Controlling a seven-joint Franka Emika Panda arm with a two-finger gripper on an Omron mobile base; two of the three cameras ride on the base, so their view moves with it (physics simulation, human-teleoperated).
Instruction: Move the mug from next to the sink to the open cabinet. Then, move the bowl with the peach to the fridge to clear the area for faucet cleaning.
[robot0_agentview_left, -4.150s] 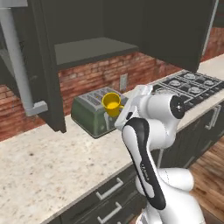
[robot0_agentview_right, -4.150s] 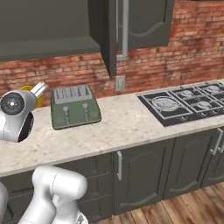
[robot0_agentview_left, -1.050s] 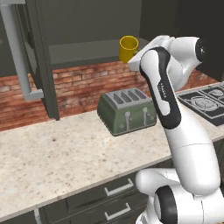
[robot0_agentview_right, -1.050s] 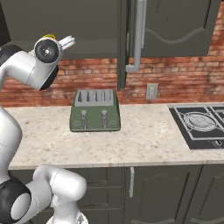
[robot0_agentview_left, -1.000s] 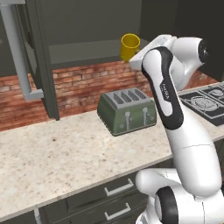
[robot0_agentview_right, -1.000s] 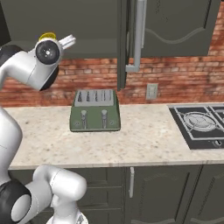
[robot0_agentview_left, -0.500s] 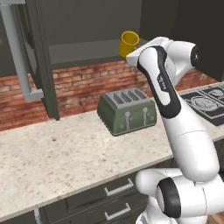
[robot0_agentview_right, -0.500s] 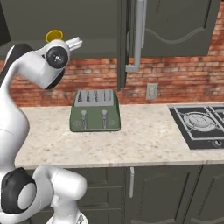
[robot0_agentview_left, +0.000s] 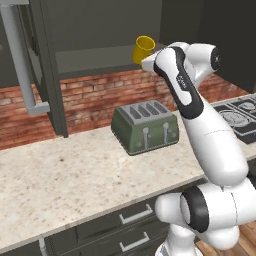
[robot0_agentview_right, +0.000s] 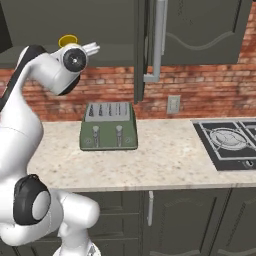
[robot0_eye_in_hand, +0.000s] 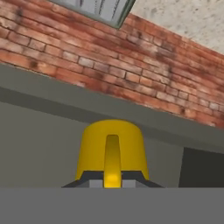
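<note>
Gripping mug (robot0_agentview_left: 144, 48) in closed gripper (robot0_eye_in_hand: 112, 178), raised at open cabinet (robot0_agentview_left: 100, 30), just above shelf (robot0_agentview_left: 95, 61) edge. Best carried further inward, levelled, lowered until seated flat, then released, keeping clear of toaster (robot0_agentview_left: 145, 127) below.

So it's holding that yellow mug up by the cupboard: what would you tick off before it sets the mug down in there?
1. Grip on the mug: ok, the gripper is shut on it.
2. Cabinet open: ok, its door stands swung aside.
3. Mug raised to the level of the shelf: ok, it sits just above the shelf's front edge.
4. Mug upright: not ok, it looks tilted.
5. Landing spot on the shelf free: ok as far as seen; deeper in, cannot tell.
6. Toaster out of the way: ok, it stands well below.
</note>
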